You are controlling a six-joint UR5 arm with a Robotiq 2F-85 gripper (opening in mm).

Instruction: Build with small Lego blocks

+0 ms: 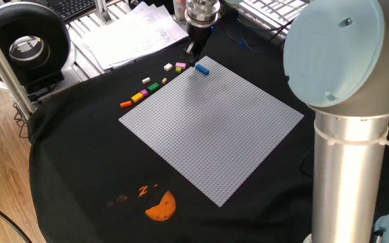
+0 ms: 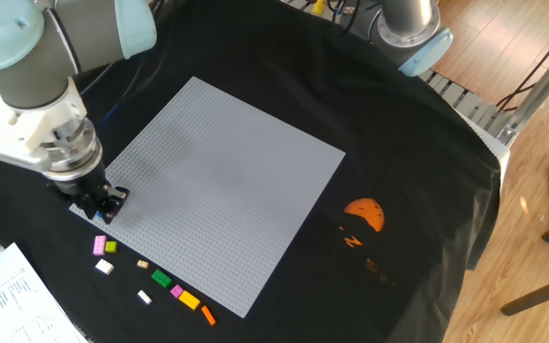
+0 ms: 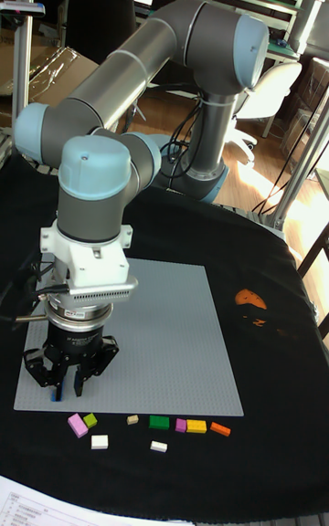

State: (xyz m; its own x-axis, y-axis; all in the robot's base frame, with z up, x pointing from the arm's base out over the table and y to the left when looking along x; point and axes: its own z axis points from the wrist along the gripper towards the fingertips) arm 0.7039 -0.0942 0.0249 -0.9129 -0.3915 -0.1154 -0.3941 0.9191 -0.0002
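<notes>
lying nearest in the tall fixed view, a loose row of small lego blocks waits on the black cloth [image 3: 274, 325] just off the front edge of the grey baseplate [image 3: 174, 343]: a pink brick [image 3: 78, 426], a lime brick [image 3: 90, 419], two white bricks [image 3: 100, 441], a tan brick [image 3: 132, 419], a green brick [image 3: 159, 422], a small pink brick [image 3: 180, 425], a yellow brick [image 3: 196, 426] and an orange brick [image 3: 219, 429]. none of these is on the plate yet.

just behind them, at the plate's near left corner, the gripper [image 3: 68, 386] stands low over the studs with its fingers spread apart and no brick visibly clamped between them. the blue brick [image 1: 202, 69] sits on the baseplate's corner right beside the fingertips; whether it is fully pressed onto the studs is too small to tell.

farther back the rest of the baseplate carries nothing, and the orange print [image 3: 250, 299] lies off its right side.

judging by this, the build is barely started: one brick placed, nine left to fetch.
</notes>
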